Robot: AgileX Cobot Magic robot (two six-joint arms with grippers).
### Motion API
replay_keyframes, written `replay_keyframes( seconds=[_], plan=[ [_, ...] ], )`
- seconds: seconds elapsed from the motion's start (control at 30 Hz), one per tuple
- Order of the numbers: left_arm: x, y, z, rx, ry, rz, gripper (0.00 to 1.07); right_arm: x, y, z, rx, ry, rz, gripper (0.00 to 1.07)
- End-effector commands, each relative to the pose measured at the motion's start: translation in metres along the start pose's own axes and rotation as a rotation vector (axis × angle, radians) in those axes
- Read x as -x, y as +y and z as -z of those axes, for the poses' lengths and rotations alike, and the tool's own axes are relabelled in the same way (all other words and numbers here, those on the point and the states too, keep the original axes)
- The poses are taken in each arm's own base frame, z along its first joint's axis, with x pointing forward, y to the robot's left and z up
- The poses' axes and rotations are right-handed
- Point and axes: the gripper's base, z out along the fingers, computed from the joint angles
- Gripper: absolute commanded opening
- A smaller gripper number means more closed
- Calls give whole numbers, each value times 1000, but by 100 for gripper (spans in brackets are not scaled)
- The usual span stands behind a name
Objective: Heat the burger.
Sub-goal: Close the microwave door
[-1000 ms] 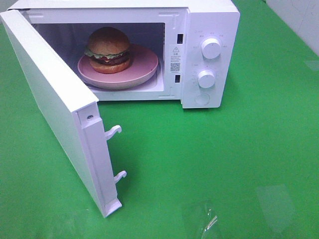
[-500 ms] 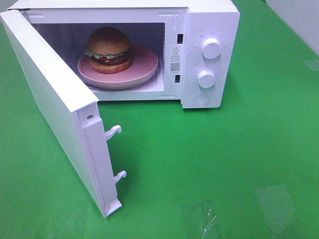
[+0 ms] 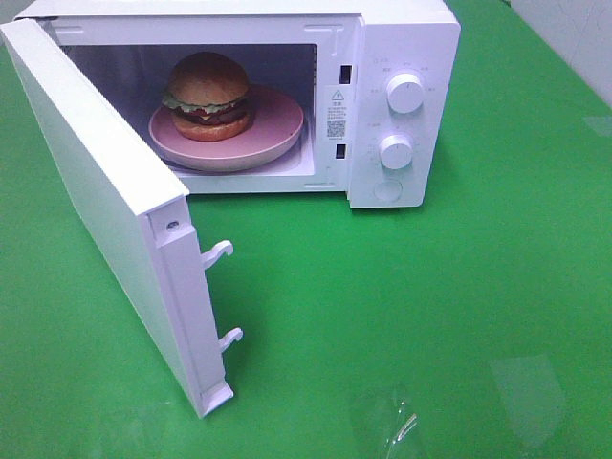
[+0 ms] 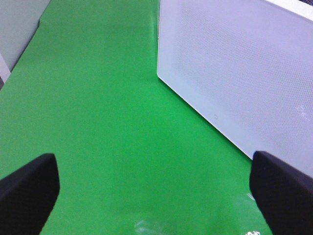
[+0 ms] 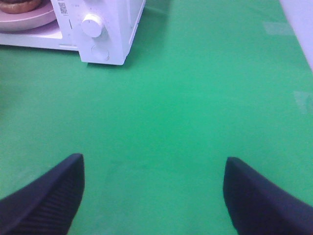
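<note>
Green cloth [image 3: 459, 316] spreads under both claws. Left gripper [image 4: 155, 193] hangs wide apart and empty, the open door [image 4: 234, 68] close ahead. Nothing but the right gripper has moved in the last second: the burger [image 3: 208, 94] sits on its pink plate [image 3: 277, 134] inside the microwave [image 3: 406, 38], well ahead of the right gripper [image 5: 154, 196], also spread and empty, so shutting the door seems next

burger [image 3: 208, 91] on plate [image 3: 277, 134] inside microwave [image 3: 406, 38].

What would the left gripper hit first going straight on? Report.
Probably the open microwave door; the open left gripper points towards it. The green table cover lies below that line.
</note>
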Motion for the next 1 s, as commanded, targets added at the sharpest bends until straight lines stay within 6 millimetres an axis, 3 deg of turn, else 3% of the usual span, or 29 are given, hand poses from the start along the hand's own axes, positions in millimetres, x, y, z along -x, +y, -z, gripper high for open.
replay_keyframes(
  seconds=[0.03, 1.0],
  plan=[
    [-1, 0, 2, 4, -16, 1, 98, -4, 0, 9, -24, -71, -5, 74],
    [-1, 0, 2, 2, -16, 2, 98, -3, 0, 8, -24, -69, -5, 74]
  ],
)
